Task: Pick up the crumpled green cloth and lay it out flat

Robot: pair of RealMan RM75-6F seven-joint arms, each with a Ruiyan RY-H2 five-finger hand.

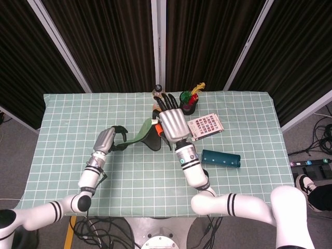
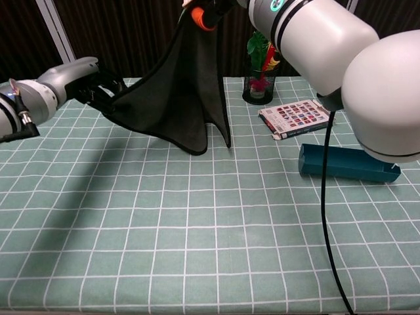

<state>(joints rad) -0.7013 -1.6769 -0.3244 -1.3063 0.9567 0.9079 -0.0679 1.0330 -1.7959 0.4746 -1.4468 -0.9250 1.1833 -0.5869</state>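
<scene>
Green cloth [image 2: 180, 98] suspended above the bench [image 2: 197, 236], stretched between both hands. Right hand [image 1: 174, 123], raised high, pinches one upper corner, remaining fingers [image 1: 167, 100] extended. Left hand [image 1: 106, 139], lower and to the side, has fingers curled closed on the opposite edge. Cloth hangs unfolded, lower edge just above the bench.

Dark pleated curtains [image 1: 114, 36] with white poles [image 1: 59, 44] behind a green checked table [image 1: 244, 171].
</scene>
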